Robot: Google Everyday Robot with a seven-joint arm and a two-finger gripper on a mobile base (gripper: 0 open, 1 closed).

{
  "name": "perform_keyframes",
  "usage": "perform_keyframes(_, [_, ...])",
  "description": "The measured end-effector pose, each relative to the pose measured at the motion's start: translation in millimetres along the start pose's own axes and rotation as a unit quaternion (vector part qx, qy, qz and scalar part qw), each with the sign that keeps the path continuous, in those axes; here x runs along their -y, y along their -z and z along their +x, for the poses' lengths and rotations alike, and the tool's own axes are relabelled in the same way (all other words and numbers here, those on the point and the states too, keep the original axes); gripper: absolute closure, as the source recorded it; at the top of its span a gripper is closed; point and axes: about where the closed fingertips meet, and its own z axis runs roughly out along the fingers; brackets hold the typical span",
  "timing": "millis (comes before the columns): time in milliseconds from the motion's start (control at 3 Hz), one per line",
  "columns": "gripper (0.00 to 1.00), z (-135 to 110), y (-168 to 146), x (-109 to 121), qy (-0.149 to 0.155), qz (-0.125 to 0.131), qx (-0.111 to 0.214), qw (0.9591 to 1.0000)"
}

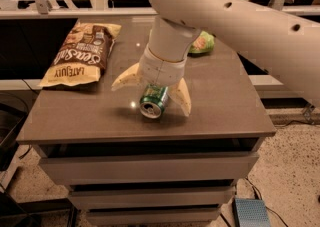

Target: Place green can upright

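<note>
The green can [153, 101] lies on its side on the brown table [100, 116], its silver top facing the front edge. My gripper [152, 88] reaches down from the white arm directly over the can. Its two pale fingers are spread wide, one finger [126, 75] to the can's left and the other [182, 97] to its right. The jaws are open and straddle the can without closing on it. The can's rear part is hidden under the wrist.
A brown snack bag [80, 53] lies flat at the table's back left. A green snack bag [201, 43] lies at the back right, partly behind the arm. Drawers sit below the table's front edge. A railing runs behind the table.
</note>
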Motion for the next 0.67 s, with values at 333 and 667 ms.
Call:
perform_keyframes(333, [0.00,15.9,-2.3,-10.4,0.011,-0.026,-0.009,0.9996])
perform_keyframes(667, [0.18,24.4,0.4,-13.3,0.015,-0.034,-0.015,0.9992])
